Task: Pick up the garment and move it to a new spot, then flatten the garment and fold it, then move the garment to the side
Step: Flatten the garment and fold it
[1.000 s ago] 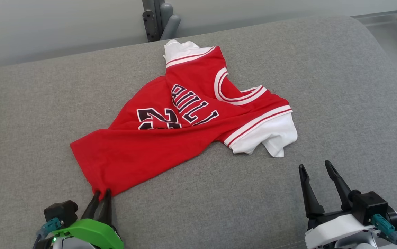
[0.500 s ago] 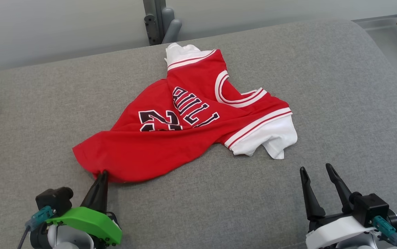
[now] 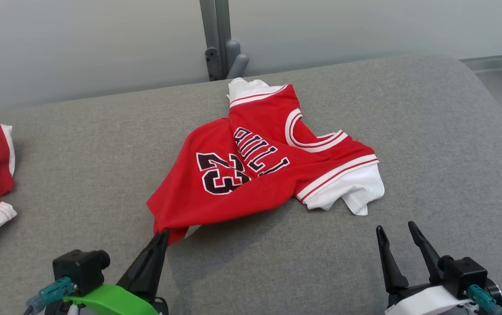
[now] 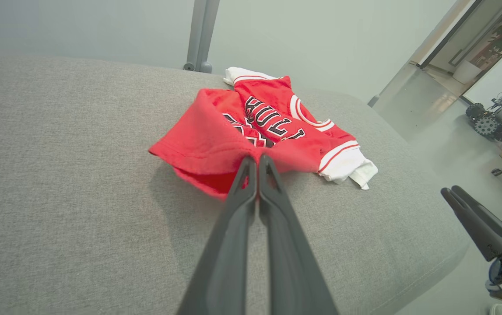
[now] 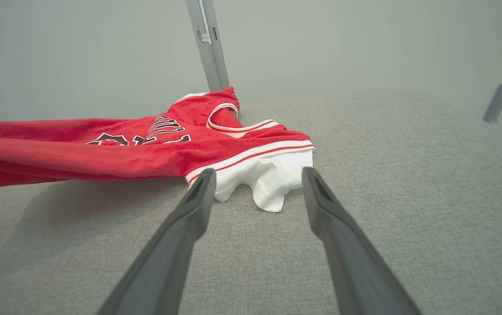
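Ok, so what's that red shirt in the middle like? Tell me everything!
The red jersey is soft-looking cloth with white sleeves, white-and-red trim at neck and armholes, and dark letters and the number 23. It lies crumpled on the grey cushion, partly folded over itself. Its near hem corner is lifted, pinched in the shut jaws of the left gripper.

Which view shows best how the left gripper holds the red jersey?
The left wrist view: the left gripper pinches the red jersey at its hem, close up. The head view shows this smaller; the right wrist view, the jersey's raised edge.
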Robot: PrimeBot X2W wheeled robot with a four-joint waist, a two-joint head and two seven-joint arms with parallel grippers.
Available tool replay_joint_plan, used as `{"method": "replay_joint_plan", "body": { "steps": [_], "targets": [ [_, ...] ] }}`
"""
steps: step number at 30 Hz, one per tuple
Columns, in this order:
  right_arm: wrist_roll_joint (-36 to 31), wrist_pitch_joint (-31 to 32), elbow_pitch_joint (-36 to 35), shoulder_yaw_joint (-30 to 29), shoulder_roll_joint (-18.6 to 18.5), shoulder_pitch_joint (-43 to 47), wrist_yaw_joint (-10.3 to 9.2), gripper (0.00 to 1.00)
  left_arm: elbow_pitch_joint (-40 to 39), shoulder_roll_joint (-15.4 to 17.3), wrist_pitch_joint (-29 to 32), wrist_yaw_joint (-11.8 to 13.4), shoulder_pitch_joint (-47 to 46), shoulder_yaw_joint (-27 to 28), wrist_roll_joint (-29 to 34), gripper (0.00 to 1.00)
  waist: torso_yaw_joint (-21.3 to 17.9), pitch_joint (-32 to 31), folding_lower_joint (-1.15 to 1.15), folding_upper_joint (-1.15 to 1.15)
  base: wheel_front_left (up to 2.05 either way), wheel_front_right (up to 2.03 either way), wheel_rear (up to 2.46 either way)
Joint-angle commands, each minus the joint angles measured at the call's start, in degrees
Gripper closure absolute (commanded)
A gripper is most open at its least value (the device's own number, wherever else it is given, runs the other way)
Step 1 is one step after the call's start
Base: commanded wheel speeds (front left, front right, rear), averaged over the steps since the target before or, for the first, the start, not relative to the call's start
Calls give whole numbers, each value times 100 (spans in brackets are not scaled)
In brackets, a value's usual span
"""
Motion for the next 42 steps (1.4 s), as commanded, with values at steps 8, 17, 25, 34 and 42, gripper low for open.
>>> {"method": "replay_joint_plan", "body": {
  "steps": [8, 17, 25, 34, 42],
  "targets": [
    [-26, -17, -38, 120, -16, -217, -8, 0, 833, 58, 758, -446, -800, -166, -248, 100, 127, 327, 0, 0, 0, 0, 0],
    [-72, -16, -44, 198, -14, -634, -8, 0, 2771, -177, 1233, -1005, -2220, -209, -242, 100, -98, 1018, 0, 0, 0, 0, 0],
    [-19, -17, -21, 132, -13, -643, -8, 0, 3964, -200, 1169, -1498, -2395, -215, -365, 100, -310, 1228, 0, 0, 0, 0, 0],
    [-115, -16, -17, 47, -16, -524, -8, 0, 3880, -192, 556, -1478, -2031, 23, -456, 44, -112, 980, 0, 0, 0, 0, 0],
    [-242, -17, -160, -125, -18, -368, -8, 0, 3112, -162, -370, -1056, -1218, 365, -420, 0, 149, 602, 0, 0, 0, 0, 0]
  ]
}}
